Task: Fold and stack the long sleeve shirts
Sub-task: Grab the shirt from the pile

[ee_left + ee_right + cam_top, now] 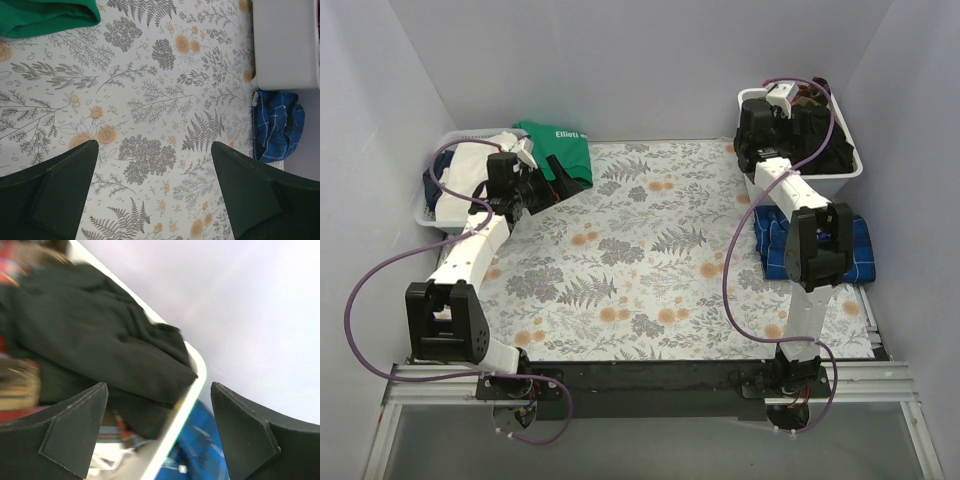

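A large black shirt (100,335) lies bunched in the white bin (850,168) at the back right, with a bit of red-orange plaid cloth (9,275) beside it. My right gripper (159,385) hovers over that bin's rim, open and holding nothing; from above the right gripper (798,118) is over the black shirt (825,140). A folded blue plaid shirt (860,250) rests on the table in front of the bin, partly hidden by the right arm. My left gripper (154,145) stands open and empty above the floral cloth. From there the blue plaid shirt (277,125) shows far right.
A green top (560,150) with white lettering lies at the back left, beside the left gripper (542,190). A white basket (432,212) with white and dark clothes stands at the far left. The floral tablecloth (640,260) covers the table. Walls close in on three sides.
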Robot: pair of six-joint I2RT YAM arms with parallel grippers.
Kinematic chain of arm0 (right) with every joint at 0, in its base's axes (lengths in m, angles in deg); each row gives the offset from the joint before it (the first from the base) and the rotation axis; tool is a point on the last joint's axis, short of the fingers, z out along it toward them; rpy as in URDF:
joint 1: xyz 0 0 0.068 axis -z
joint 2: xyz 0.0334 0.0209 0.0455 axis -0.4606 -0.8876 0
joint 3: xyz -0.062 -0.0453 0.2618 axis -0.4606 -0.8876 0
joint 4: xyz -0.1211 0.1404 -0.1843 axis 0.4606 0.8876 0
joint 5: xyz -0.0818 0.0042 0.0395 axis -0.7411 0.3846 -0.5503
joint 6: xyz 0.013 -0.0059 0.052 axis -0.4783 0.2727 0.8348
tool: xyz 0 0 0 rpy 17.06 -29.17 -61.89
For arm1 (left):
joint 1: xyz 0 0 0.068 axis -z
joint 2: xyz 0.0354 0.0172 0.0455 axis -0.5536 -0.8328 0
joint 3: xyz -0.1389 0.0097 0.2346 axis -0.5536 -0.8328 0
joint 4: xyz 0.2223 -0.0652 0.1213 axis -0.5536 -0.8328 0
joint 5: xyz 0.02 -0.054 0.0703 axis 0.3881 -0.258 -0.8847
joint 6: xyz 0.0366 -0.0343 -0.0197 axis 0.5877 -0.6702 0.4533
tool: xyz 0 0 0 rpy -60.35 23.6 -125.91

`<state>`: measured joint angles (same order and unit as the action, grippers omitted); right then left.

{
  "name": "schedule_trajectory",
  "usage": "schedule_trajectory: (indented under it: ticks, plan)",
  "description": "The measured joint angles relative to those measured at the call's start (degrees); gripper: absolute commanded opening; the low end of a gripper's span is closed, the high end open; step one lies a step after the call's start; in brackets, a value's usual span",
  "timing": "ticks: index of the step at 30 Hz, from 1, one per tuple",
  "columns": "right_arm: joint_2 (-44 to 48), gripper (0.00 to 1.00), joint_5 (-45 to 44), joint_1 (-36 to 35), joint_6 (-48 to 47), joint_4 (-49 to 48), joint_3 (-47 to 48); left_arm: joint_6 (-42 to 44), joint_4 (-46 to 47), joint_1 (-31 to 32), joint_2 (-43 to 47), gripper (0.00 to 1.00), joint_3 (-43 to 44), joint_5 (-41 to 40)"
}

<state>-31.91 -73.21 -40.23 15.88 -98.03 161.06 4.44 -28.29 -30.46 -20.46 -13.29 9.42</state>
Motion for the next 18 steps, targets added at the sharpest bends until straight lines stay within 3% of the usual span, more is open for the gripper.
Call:
schedule_trajectory:
  ticks: [7, 18]
  plan:
    - [-0.37, 0.93, -4.42, 1.42, -8.39, -6.05, -4.2, -0.22, -1.22, 0.0, -1.38, 0.98, 1.4, 1.42]
    - [-1.99, 0.91, -4.28, 6.82, -11.04, -9.99, -4.85, -1.09, -1.49, 0.0, -4.44, 0.98, 5.22, 2.05]
